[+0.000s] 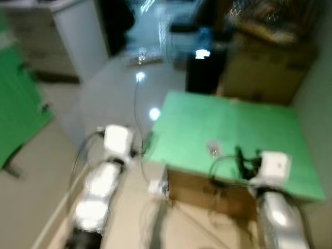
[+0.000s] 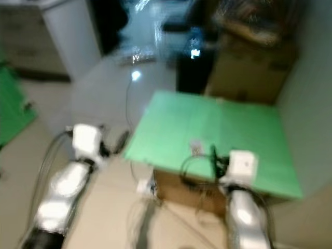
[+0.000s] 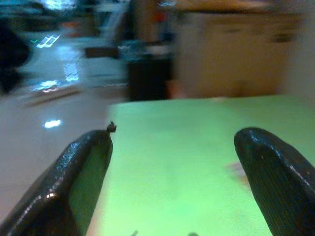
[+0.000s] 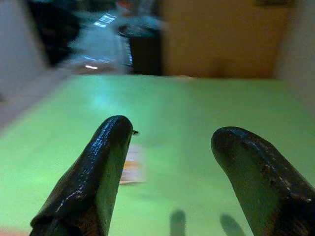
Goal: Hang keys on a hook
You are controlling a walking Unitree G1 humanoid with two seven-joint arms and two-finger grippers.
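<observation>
Reaching forward over the near edge of the green tabletop [image 1: 259,129], my right pincer [image 4: 170,162] has its two black fingers [image 4: 106,162] spread apart with nothing between them. Just ahead of it, a little toward its left finger, the keys [image 1: 212,148] lie flat on the green; blur hides which way they point, and I can read no writing on the pale tag. My left pincer [image 3: 172,167] hovers at the table's left edge, fingers likewise apart and empty. Both silver forearms stretch forward, roughly level. Beyond the table stand a black bin [image 1: 203,72] and a cardboard box [image 1: 270,67].
</observation>
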